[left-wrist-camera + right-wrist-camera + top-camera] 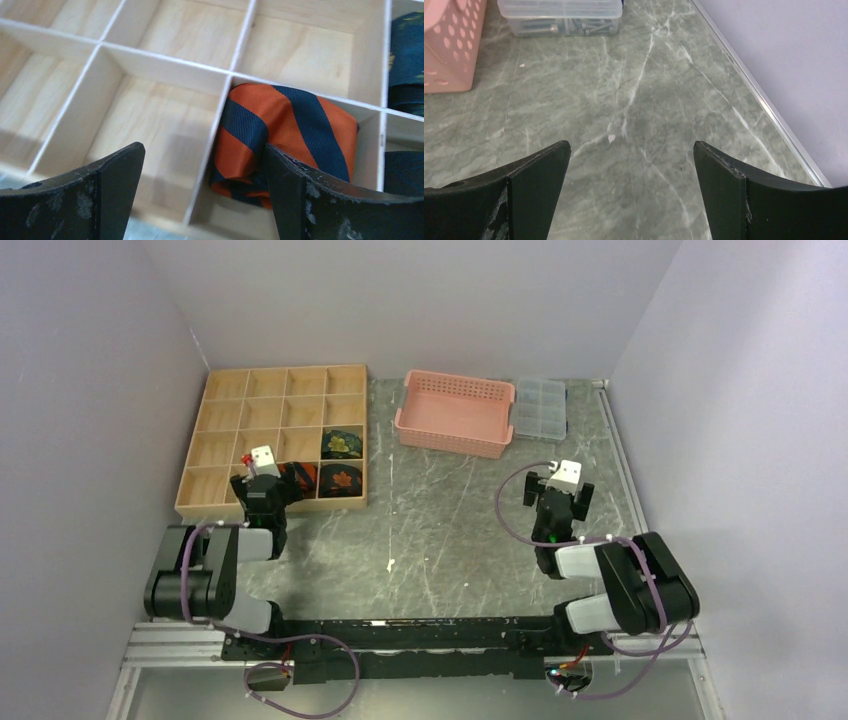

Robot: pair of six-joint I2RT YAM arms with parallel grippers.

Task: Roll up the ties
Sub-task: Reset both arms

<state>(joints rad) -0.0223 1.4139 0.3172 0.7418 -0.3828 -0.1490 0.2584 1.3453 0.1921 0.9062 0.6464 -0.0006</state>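
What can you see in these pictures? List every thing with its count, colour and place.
table: one, grey-green marbled, under everything.
wooden tray: one, pale wood, sixteen compartments, far left.
striped tie: one, orange and dark, rolled, tray's near row, third compartment from the left.
floral tie: one, dark with yellow-green print, rolled, tray's right column, second row from the near side.
leaf tie: one, black with orange motif, rolled, tray's near right corner.
pink basket: one, pink, far centre.
clear box: one, transparent, right of the basket.
left gripper: one, black, open, over the tray's near row.
right gripper: one, black, open, over bare table.
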